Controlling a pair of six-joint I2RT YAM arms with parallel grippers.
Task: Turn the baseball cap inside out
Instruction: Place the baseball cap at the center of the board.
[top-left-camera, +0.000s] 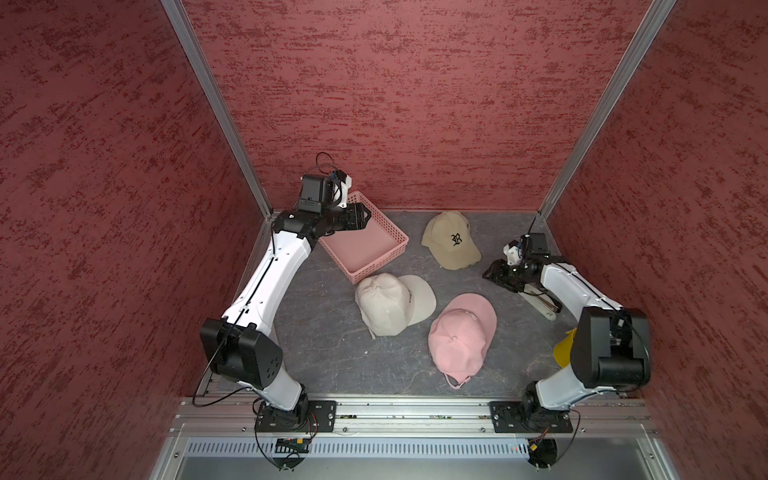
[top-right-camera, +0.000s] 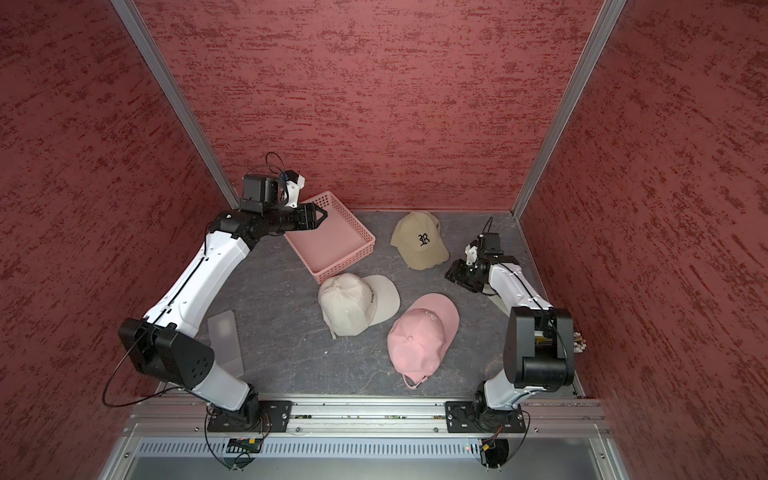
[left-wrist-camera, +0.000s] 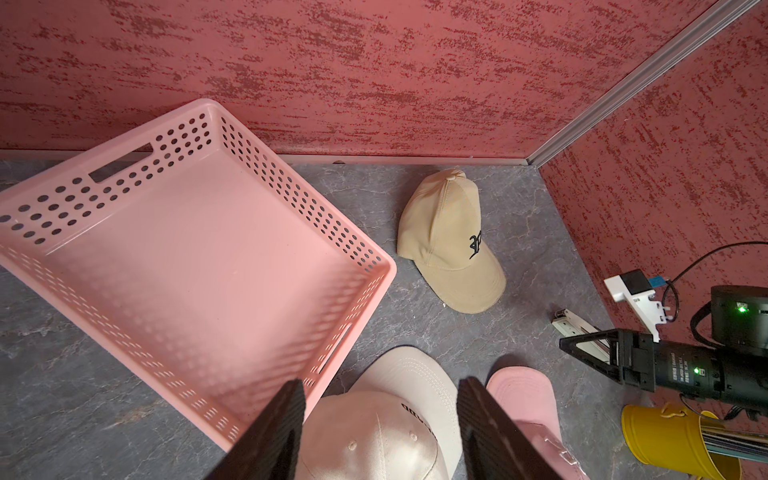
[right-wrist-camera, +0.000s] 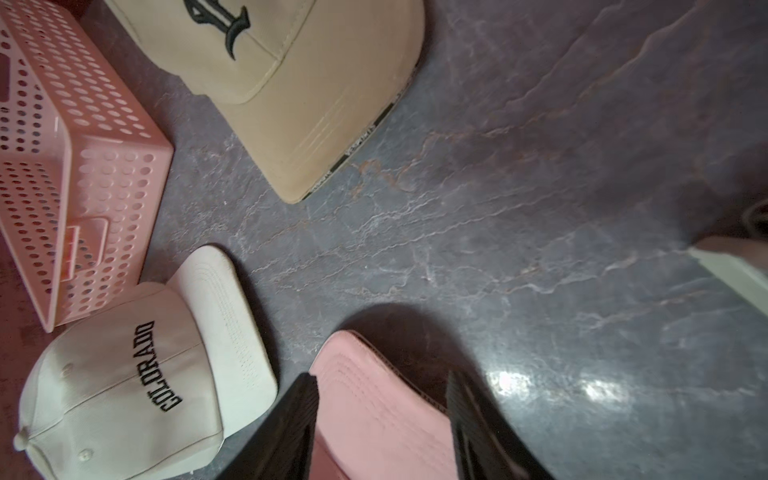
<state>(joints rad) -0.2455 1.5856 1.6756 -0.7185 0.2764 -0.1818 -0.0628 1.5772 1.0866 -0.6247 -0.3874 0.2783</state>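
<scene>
Presently, left pincer (left-wrist-camera: 380, 386), right pincer (right-wrist-camera: 380, 378) both parted, unladen, yellow pail (left-wrist-camera: 665, 432) holding slats (left-wrist-camera: 735, 442), pink basket (left-wrist-camera: 291, 195)

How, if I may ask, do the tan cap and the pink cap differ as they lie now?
The tan cap bears a black Gothic letter; the pink cap shows no dark lettering. The tan cap lies near the back wall, the pink cap nearer the front rail. Both rest crown up, right side out.

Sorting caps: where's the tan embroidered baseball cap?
The tan cap sits by the back wall in both top views, between the pink perforated basket and right gripper.
</scene>
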